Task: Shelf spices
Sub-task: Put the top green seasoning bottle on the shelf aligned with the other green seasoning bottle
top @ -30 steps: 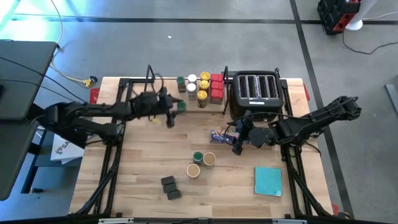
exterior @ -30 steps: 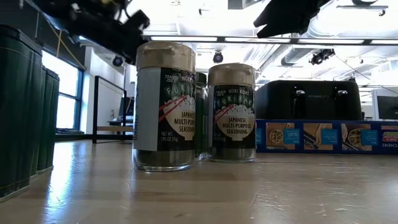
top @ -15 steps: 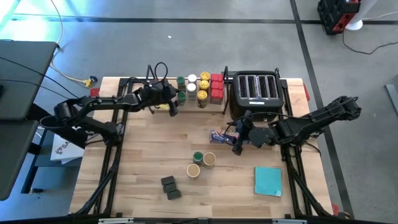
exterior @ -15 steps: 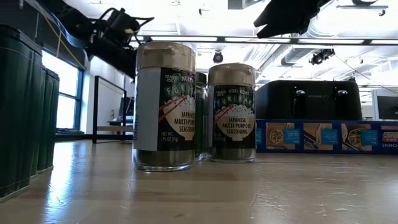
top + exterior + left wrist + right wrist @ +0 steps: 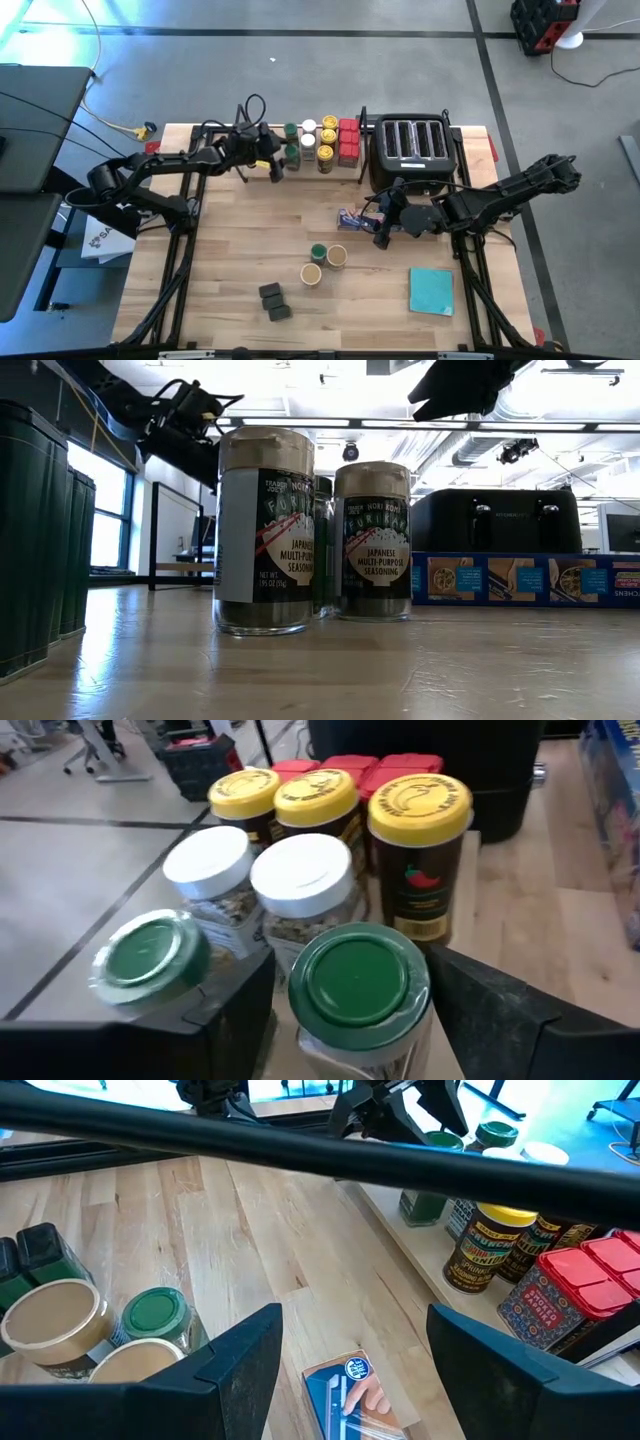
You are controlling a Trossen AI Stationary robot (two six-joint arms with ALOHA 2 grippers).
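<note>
My left gripper (image 5: 280, 162) reaches to the shelf (image 5: 430, 1280) at the table's far edge, opening around a green-lidded jar (image 5: 358, 985). Close beyond it on the board stand another green-lidded jar (image 5: 150, 958), two white-lidded jars (image 5: 302, 877), yellow-lidded jars (image 5: 418, 808) and red tins (image 5: 348, 140). On the table's middle stand a green-lidded jar (image 5: 318, 252) and two tan-lidded jars (image 5: 337, 257), with three dark grey blocks (image 5: 274, 301) nearer. My right gripper (image 5: 383, 228) waits open, over the blue wrap box (image 5: 345, 1390). My left gripper has the green-lidded jar loose between its two fingers (image 5: 245, 1015), by the jar's body just under the lid (image 5: 340, 1050). The fingers come slanting from the table's left and near side. The jar stands upright; the lid hides whether its base rests on the board.
A black four-slot toaster (image 5: 411, 150) stands right of the shelf. The blue wrap box (image 5: 350, 217) lies in front of it. A teal square pad (image 5: 431, 290) lies near the right near corner. Bare wood shows on the table's left half.
My left gripper has carried the green-lidded jar toward the table's far edge, from in front of the shelf in among the jars, beside the other green-lidded jar, and is now opening around it. In the last half second it barely moves.
</note>
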